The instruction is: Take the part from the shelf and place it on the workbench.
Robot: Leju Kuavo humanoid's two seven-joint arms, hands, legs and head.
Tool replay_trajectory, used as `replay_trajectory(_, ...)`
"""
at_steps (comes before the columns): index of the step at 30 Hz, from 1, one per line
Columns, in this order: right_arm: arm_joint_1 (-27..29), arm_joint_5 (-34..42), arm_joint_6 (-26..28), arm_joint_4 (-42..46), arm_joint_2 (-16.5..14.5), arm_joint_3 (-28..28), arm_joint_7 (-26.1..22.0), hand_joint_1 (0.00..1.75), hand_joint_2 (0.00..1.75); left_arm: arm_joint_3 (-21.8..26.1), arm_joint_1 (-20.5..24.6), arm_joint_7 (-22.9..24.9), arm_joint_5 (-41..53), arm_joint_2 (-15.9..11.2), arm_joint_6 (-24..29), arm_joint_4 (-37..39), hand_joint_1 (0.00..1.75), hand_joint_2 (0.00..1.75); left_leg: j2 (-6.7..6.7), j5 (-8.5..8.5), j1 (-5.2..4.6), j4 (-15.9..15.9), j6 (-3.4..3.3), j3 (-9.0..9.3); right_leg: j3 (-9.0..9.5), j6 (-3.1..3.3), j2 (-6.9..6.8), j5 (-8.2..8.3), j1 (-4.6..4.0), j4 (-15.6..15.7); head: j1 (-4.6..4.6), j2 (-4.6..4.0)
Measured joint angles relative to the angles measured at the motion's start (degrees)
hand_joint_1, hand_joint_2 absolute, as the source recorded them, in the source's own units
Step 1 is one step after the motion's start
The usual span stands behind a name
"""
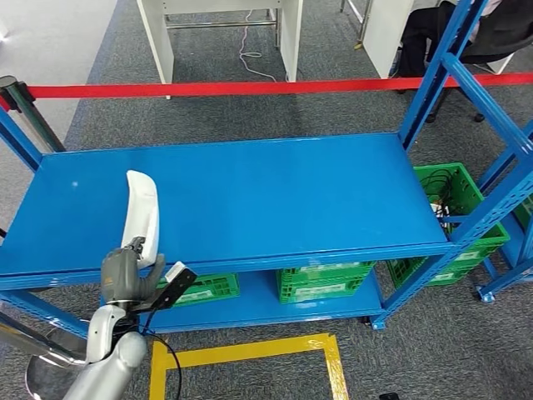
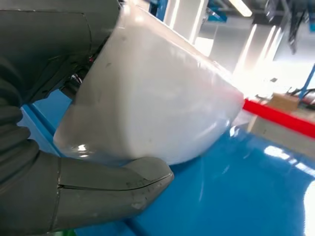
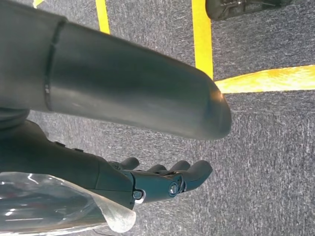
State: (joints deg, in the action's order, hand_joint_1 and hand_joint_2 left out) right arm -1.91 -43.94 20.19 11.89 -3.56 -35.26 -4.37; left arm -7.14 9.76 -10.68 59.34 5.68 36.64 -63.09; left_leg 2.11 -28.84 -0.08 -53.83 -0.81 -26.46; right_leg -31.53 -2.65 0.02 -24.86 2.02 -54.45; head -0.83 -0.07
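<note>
While left hand [image 1: 126, 273] grips glossy white curved part [image 1: 141, 213] (over smooth blue shelf [image 1: 264, 196]), right hand [image 3: 163, 179] hangs loose, empty.

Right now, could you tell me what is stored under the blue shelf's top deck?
Under the top deck, green crates sit on the lower shelf, one near the left hand holding the white part. The deck covers their contents.

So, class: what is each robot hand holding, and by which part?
The left hand grips the white part by its lower end; the right hand holds nothing.
</note>
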Motion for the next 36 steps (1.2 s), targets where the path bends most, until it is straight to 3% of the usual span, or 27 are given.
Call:
replay_trajectory(4,0.0,0.0,0.4,0.0,-0.2,-1.0,0.0,0.0,0.0,-1.3,-4.3,-4.0,-5.2,0.0,0.7,-7.5,1.75,1.75,0.01,0.0,0.0,0.0,0.0,-0.05,-0.11,0.0,0.02,0.0,0.0,0.0,0.01,0.0)
replay_trajectory(10,0.2,0.1,1.1,0.0,-0.6,-2.6,-0.2,0.0,0.0,-3.6,-11.6,-11.6,-18.4,0.0,-2.7,-21.0,1.75,1.75,0.01,-0.07,-0.08,-0.1,-0.02,-0.18,-0.23,-0.01,0.02,0.0,0.05,0.0,0.01,0.0)
replay_trajectory(15,0.3,1.3,0.4,0.0,-1.3,-4.3,-1.5,0.0,0.0,-5.3,-17.8,-15.9,-22.4,0.1,-3.0,-29.8,1.75,1.75,0.01,-0.24,-0.18,-0.5,-0.19,-0.4,-0.24,-0.14,0.01,0.03,0.16,0.0,0.02,0.0)
replay_trajectory(19,0.3,2.4,-1.1,0.0,-1.6,-5.6,-2.8,0.0,0.0,-6.1,-21.3,-17.5,-23.5,-0.1,-2.8,-33.4,1.75,1.75,-0.02,-0.42,-0.24,-1.1,-0.6,-0.77,-0.24,-0.63,-0.04,0.21,0.23,0.0,0.02,0.0)
replay_trajectory(22,0.3,2.8,-2.2,0.0,-1.8,-6.4,-2.9,0.0,0.0,-6.3,-22.9,-18.7,-25.0,-0.1,-2.6,-35.0,1.75,1.75,0.08,0.21,-0.2,-1.1,-1.46,-1.02,-0.5,-1.29,-0.04,0.23,0.36,-0.1,-0.01,0.0)
replay_trajectory(24,0.5,2.9,-2.6,0.0,-1.8,-6.9,-2.9,0.0,0.0,-6.3,-23.7,-19.6,-26.5,-0.1,-2.4,-35.9,1.75,1.75,0.27,0.94,-0.08,-0.8,-2.28,-1.43,-2.13,-1.3,-0.05,-2.72,0.34,-3.5,-0.1,0.0)
replay_trajectory(27,0.7,2.6,-2.5,0.0,-1.8,-7.3,-2.6,0.0,0.0,-6.3,-24.9,-21.1,-28.1,0.0,-2.2,-36.7,1.75,1.75,0.43,1.51,-0.55,-1.1,-2.86,-2.6,-6.67,-0.99,-0.04,-9.42,0.1,-15.6,-0.21,0.0)
replay_trajectory(28,0.8,2.3,-2.4,0.0,-1.9,-7.5,-2.4,0.0,0.0,-6.2,-25.4,-21.6,-28.7,0.1,-2.2,-37.0,1.75,1.75,0.46,1.64,-0.75,-1.3,-2.89,-2.96,-7.19,-0.87,-0.05,-10.11,0.0,-17.9,-0.2,0.0)
replay_trajectory(29,0.9,2.0,-2.2,0.0,-1.9,-7.6,-2.2,0.0,0.0,-6.2,-25.8,-22.2,-29.3,0.2,-2.1,-37.2,1.75,1.75,0.48,1.74,-0.91,-1.5,-2.88,-3.29,-6.6,-0.69,-0.06,-9.74,-0.11,-18.1,-0.2,0.0)
replay_trajectory(31,1.0,1.3,-1.8,0.0,-1.9,-7.7,-1.8,0.0,0.0,-6.1,-26.6,-23.3,-30.5,0.5,-2.0,-37.9,1.75,1.75,0.48,1.79,-1.04,-2.1,-2.77,-3.78,-2.09,-0.11,-0.22,-6.83,-0.42,-11.5,-0.21,0.0)
replay_trajectory(33,0.8,0.9,-1.6,0.0,-2.0,-7.8,-1.6,0.0,0.0,-6.0,-27.3,-24.2,-31.4,0.9,-2.0,-38.6,1.75,1.75,0.52,1.83,-1.23,-2.8,-2.38,-4.33,2.63,0.43,-0.6,-5.21,-0.8,-4.2,-0.19,0.0)
replay_trajectory(34,0.8,0.7,-1.5,0.0,-2.0,-7.8,-1.6,0.0,0.0,-6.0,-27.6,-24.5,-31.7,1.0,-2.0,-39.0,1.75,1.75,0.54,1.94,-1.3,-3.1,-2.08,-4.58,3.6,0.62,-0.72,-5.12,-0.95,-2.4,-0.19,0.0)
replay_trajectory(36,0.8,0.7,-1.5,0.0,-2.1,-7.8,-1.4,0.0,0.0,-5.9,-28.1,-24.9,-32.2,1.3,-1.9,-39.5,1.75,1.75,0.58,2.38,-1.35,-3.4,-1.36,-4.96,3.16,1.01,-0.63,-4.97,-1.02,-2.0,-0.14,0.0)
